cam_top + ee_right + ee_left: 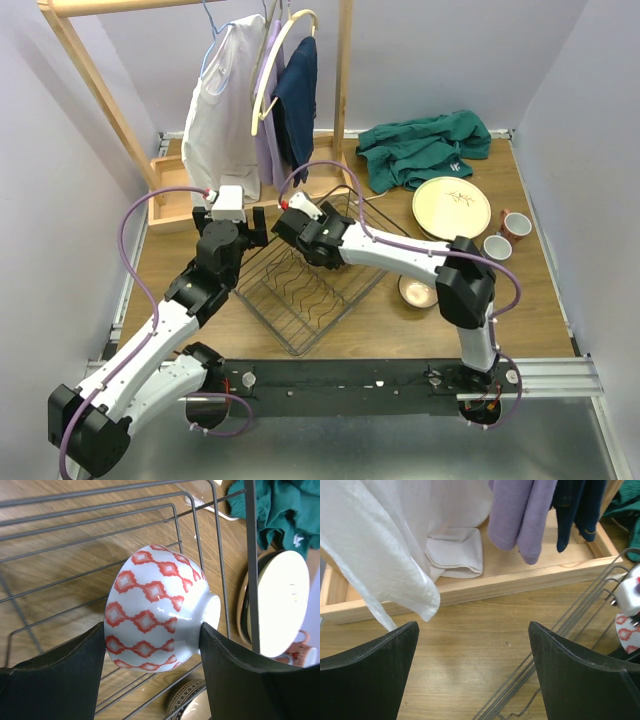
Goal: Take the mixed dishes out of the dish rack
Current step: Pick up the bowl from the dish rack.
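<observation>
The right claw [152,626] grips the bowl [157,600] on its side, mouth toward one finger and foot toward the other, near the top of the dish rack [250,555], so the way out is up over the wire wall. The left claw [472,635] gapes wide and empty just outside the rack. The bowl is glossy white with chains of red diamonds.

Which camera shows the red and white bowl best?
The right wrist view: the bowl fills the middle, on its side, gripped by the right end effector. The left wrist view catches only a sliver at its right edge. From the top, the right arm hides it.
</observation>
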{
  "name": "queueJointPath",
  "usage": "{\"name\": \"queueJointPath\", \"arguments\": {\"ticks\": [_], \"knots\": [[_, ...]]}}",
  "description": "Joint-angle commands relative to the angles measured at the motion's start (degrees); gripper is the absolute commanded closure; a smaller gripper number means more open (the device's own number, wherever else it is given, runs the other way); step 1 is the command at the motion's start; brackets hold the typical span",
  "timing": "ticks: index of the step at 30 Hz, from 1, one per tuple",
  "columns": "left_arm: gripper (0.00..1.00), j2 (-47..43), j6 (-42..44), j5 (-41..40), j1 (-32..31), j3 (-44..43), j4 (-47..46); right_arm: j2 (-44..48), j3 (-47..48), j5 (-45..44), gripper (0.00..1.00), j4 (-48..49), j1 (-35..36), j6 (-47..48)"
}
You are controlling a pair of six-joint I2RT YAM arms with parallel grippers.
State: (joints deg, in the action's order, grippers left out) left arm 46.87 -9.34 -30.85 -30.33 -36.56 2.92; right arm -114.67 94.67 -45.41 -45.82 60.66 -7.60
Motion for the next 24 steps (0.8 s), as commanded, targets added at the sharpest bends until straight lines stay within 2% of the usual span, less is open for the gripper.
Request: {"name": "queueJointPath", "arguments": {"ticks": [1,7,14,24], "knots": [[0.01,-1.9,-3.6,4.7,0.4,-0.3,2.4,5.9,0.7,5.5,0.66,1.4,-1.8,-4.3],[0.01,-4.7,-6.5,12.9,0.4,-0.7,3.4,13.1,-1.9,15.3,0.66,5.8,-5.6,-8.5],[0.01,-4.3,-8.8,22.2,0.4,-1.2,3.8,23.8,-9.2,33.0,0.66,13.5,-13.5,-14.3],[0.01,1.7,-12.9,34.7,0.4,-2.4,-2.0,34.4,-20.2,52.2,0.67,26.3,-22.8,-22.5]]}}
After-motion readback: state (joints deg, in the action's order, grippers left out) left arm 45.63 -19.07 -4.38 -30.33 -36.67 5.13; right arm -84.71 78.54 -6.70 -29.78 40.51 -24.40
